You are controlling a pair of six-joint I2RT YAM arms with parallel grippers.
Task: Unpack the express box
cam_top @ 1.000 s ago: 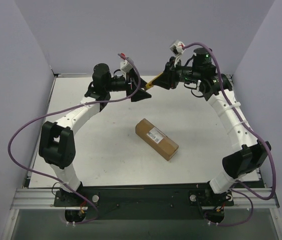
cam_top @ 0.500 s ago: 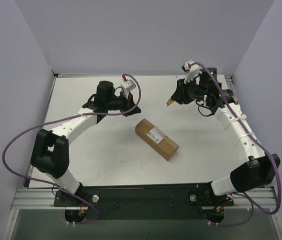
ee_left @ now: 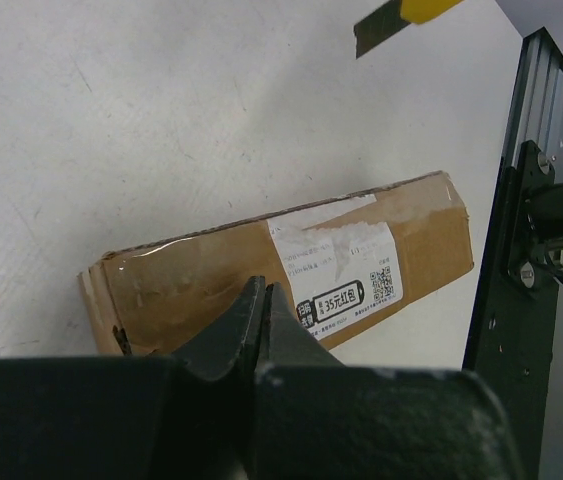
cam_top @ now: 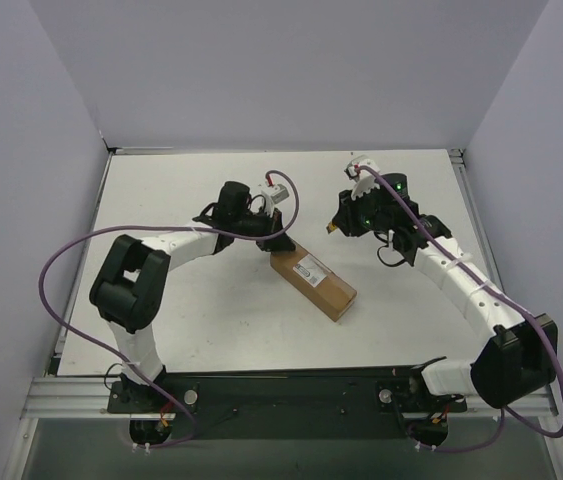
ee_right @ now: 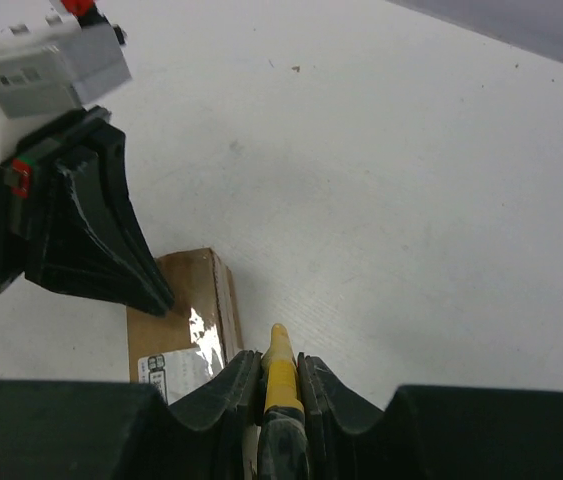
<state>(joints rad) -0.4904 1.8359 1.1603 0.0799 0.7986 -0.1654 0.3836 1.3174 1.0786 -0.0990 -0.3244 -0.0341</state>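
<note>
The express box (cam_top: 313,278), a brown carton with a white label (ee_left: 341,265), lies diagonally on the white table, still taped. My left gripper (cam_top: 279,243) is shut with nothing between its jaws. Its tips (ee_left: 261,288) rest at the box's far-left end (ee_right: 186,300). My right gripper (cam_top: 337,226) hovers just beyond the box's far side, shut on a yellow-and-black utility knife (ee_right: 281,375). The knife's yellow tip points towards the table next to the box end, a short way from the left gripper (ee_right: 156,295). The knife (ee_left: 401,12) also shows at the top of the left wrist view.
Purple walls close in the table on three sides. A metal rail (cam_top: 281,395) with the arm bases runs along the near edge. Purple cables (cam_top: 71,260) loop off both arms. A black frame beam lies along the table's near edge.
The left gripper has closed and dropped from mid-air to the box's far-left end. The right arm has swung down and inwards towards the box, keeping hold of the knife.
</note>
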